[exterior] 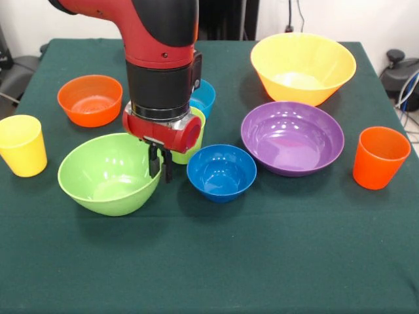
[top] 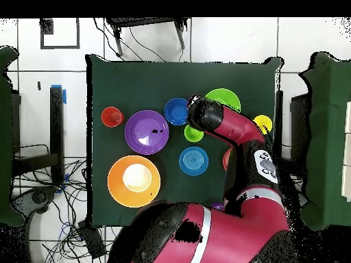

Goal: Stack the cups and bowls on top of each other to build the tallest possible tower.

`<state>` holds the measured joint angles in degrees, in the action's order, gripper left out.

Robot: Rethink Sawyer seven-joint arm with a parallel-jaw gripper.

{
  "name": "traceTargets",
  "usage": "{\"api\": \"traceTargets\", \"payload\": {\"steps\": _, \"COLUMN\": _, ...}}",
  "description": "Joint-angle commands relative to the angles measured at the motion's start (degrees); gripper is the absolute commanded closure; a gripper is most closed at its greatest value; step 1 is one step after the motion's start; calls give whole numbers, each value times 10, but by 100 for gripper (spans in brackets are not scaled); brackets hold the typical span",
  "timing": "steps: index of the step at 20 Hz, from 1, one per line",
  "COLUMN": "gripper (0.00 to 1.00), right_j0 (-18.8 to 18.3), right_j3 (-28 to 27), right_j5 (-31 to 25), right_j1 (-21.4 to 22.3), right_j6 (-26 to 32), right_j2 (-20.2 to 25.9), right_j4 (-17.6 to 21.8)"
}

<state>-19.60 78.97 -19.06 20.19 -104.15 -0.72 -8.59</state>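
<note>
The purple bowl (exterior: 292, 137) and dark blue bowl (exterior: 221, 172) are showing glossy, smooth plastic; the green tablecloth (exterior: 262, 261) is looking matt, and the arm's red shell (exterior: 141, 19) is gleaming.

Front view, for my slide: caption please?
Sawyer's end effector hangs at the lime green bowl's rim, unstacked bowls and cups around.

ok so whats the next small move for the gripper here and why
Probably a short move straight up or down. The gripper hangs over the near rim of the lime green bowl, with the lime green cup just behind it. Which of the two it is after I cannot tell, nor whether the fingers have closed on anything yet, so I can't say which way it goes.
</note>
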Motion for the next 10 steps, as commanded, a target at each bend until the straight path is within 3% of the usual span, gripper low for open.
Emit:
{"api": "traceTargets", "payload": {"steps": 1, "gripper": 100, "right_j0": 5, "right_j3": -3, "right_j5": -24, "right_j1": -40, "right_j6": -13, "right_j2": 33, "right_j4": 40}}
{"api": "traceTargets", "payload": {"steps": 6, "gripper": 100, "right_j0": 3, "right_j3": 8, "right_j5": -12, "right_j1": -26, "right_j6": -14, "right_j2": 39, "right_j4": 42}}
{"api": "traceTargets", "payload": {"steps": 10, "gripper": 100, "right_j0": 0, "right_j3": 36, "right_j5": -4, "right_j1": 22, "right_j6": -15, "right_j2": 46, "right_j4": 42}}
